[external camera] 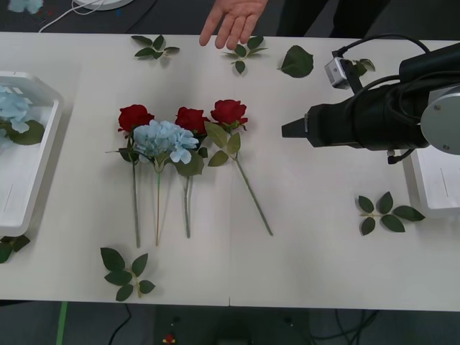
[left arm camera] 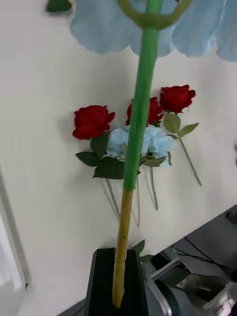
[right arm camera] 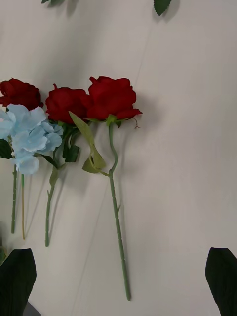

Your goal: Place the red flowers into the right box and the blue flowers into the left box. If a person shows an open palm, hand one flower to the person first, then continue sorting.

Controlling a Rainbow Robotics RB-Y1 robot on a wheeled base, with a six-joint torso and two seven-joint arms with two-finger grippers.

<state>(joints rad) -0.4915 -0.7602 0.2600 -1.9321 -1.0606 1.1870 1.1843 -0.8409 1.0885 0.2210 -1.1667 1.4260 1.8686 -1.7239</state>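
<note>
a: where's everything?
b: left box (external camera: pixel 29 169) holds blue flowers (external camera: pixel 11 106); three red flowers (external camera: pixel 184 118) lie mid-table.
a: grippers?
b: right gripper (right arm camera: pixel 121 279) spread above the roses; left gripper (left arm camera: pixel 117 281) pinches a blue flower stem (left arm camera: pixel 138 133).
a: a person's hand (external camera: pixel 233 20) shows an open palm.

1. Red flowers (external camera: pixel 190 117): deep red blooms, green stems, dark green leaves.
2. Blue flowers (external camera: pixel 164 139): pale blue petals, thin pale stems.
3. Left box (external camera: pixel 29 172): plain white.
4. Table (external camera: pixel 309 237): off-white.
5. Loose leaf sprigs (external camera: pixel 388 213): dark green.
6. Right arm (external camera: pixel 374 115): black; right gripper's fingers (right arm camera: pixel 222 279) black too.
</note>
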